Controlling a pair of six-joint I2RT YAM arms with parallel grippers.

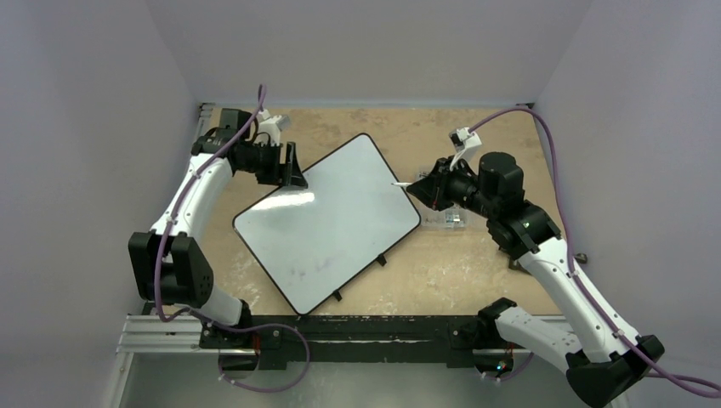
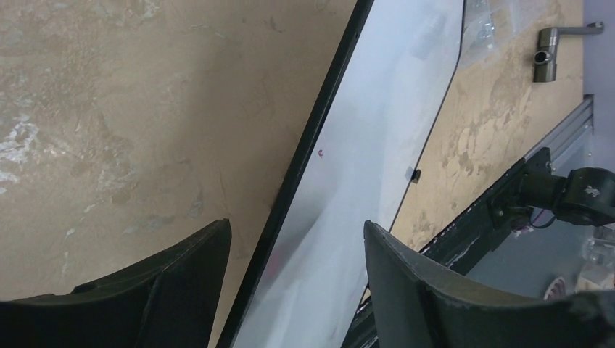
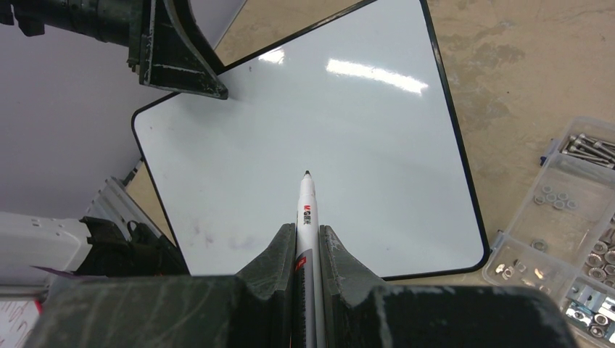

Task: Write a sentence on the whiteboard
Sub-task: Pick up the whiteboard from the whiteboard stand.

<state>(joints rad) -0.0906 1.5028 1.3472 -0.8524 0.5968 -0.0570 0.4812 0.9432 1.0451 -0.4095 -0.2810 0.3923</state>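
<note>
The whiteboard point(image 1: 332, 225) lies tilted on the wooden table, white with a thin black rim and faint smudges near its front corner. My left gripper point(image 1: 293, 174) is open at the board's far-left edge. In the left wrist view its jaws point(image 2: 297, 290) straddle the black rim of the whiteboard point(image 2: 377, 145). My right gripper point(image 1: 421, 189) is shut on a white marker point(image 1: 400, 184) at the board's right edge. In the right wrist view the marker point(image 3: 306, 206) points from my gripper point(image 3: 307, 239) over the whiteboard point(image 3: 348, 123). Its tip does not touch.
A small clear compartment box point(image 3: 573, 217) of screws and nuts sits right of the board, under my right arm point(image 1: 446, 221). A metal fitting point(image 2: 551, 51) lies on the table. A black rail point(image 1: 357, 327) runs along the near edge. Walls close in on both sides.
</note>
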